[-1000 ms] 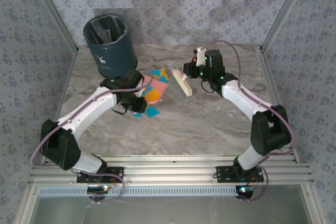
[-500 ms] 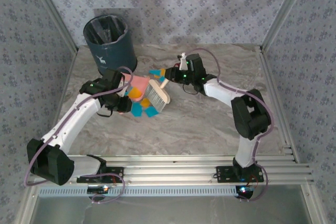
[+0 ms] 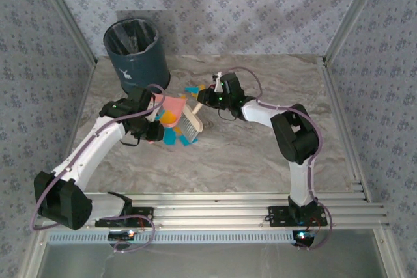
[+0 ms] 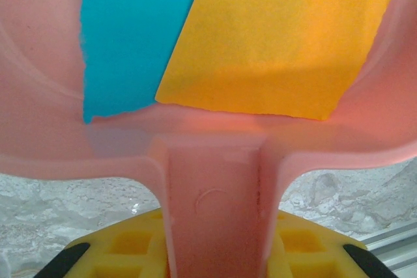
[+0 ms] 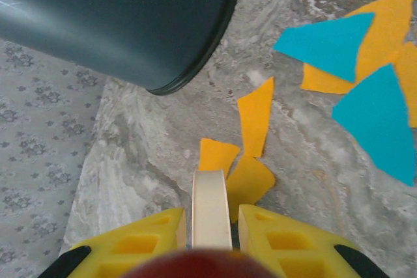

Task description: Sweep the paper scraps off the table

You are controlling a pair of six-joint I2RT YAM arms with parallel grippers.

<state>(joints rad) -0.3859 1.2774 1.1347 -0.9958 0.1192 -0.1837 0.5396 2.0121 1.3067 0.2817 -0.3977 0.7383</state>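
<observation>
My left gripper (image 4: 215, 242) is clamping narrowly on the stem handle of the pink plastic dustpan (image 4: 52, 135), the yellow fingers (image 4: 124, 249) pressing it from both sides. Inside the pan, two of the paper scraps (image 4: 273, 37) are lying flat against its floor, a turquoise one on the left and a larger orange one overlapping it on the right. My right gripper (image 5: 210, 226) is squeezing shut on the cream-handled brush (image 3: 190, 125), whose bristle head is resting just beside the pan's mouth in the top view, with a couple of turquoise bits lying at the pan's near edge. More orange and turquoise pieces are lying loose on the grey-beige marble-veined table (image 5: 313, 180), some just ahead of my right fingers and others further to the right. The dark blue-grey round bin (image 5: 117, 17) is standing upright at the far left of the table, near the pan but apart from it; its inside is too dark for me to tell what it is holding.
</observation>
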